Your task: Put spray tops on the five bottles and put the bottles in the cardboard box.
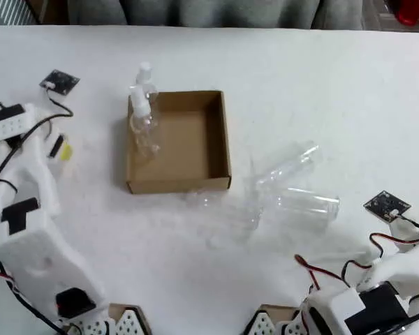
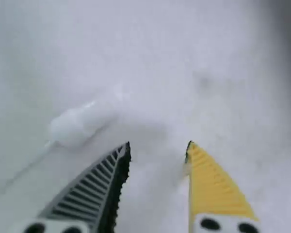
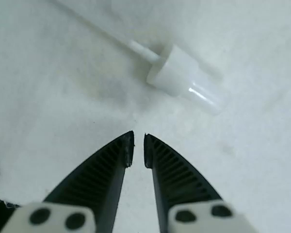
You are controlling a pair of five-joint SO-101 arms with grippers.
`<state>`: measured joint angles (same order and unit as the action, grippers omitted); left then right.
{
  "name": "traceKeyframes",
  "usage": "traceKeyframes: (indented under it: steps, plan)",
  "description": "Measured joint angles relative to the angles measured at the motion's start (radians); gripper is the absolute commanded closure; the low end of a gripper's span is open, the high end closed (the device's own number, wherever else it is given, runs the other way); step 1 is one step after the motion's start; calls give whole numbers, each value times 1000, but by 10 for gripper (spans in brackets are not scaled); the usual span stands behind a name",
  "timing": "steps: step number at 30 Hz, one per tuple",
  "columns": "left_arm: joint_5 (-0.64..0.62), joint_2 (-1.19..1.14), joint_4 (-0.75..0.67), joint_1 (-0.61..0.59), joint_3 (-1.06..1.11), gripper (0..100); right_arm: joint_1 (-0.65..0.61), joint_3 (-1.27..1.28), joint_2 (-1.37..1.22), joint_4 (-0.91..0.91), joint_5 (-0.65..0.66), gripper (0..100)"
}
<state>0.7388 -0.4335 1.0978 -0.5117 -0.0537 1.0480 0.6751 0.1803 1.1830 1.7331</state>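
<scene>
The open cardboard box sits mid-table. Clear bottles with white spray tops lie along its left wall, one sticking out past the far rim. To the right of the box, three clear bottles without tops lie on their sides on the white table. My left gripper is open just above the table, with a white spray top lying just beyond its grey finger; in the high view this gripper is left of the box. My right gripper is shut and empty, and a white spray top with its thin tube lies just beyond the tips.
The left arm's white body runs along the table's left side. The right arm fills the front right corner. A small black board and another stick out from the arms. Wires trail beside both arms.
</scene>
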Motion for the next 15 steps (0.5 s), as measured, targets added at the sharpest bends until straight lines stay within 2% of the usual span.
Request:
traceKeyframes:
  steps: [4, 8, 15]
  plan:
    - [117, 41, 5, -11, -34, 827, -3, 0, 0, 0, -60, 983]
    - [166, 37, 6, -12, -120, 827, -25, 0, 0, 0, -101, 983]
    - [313, -155, 77, -15, -342, 827, -21, 0, 0, 0, -123, 983]
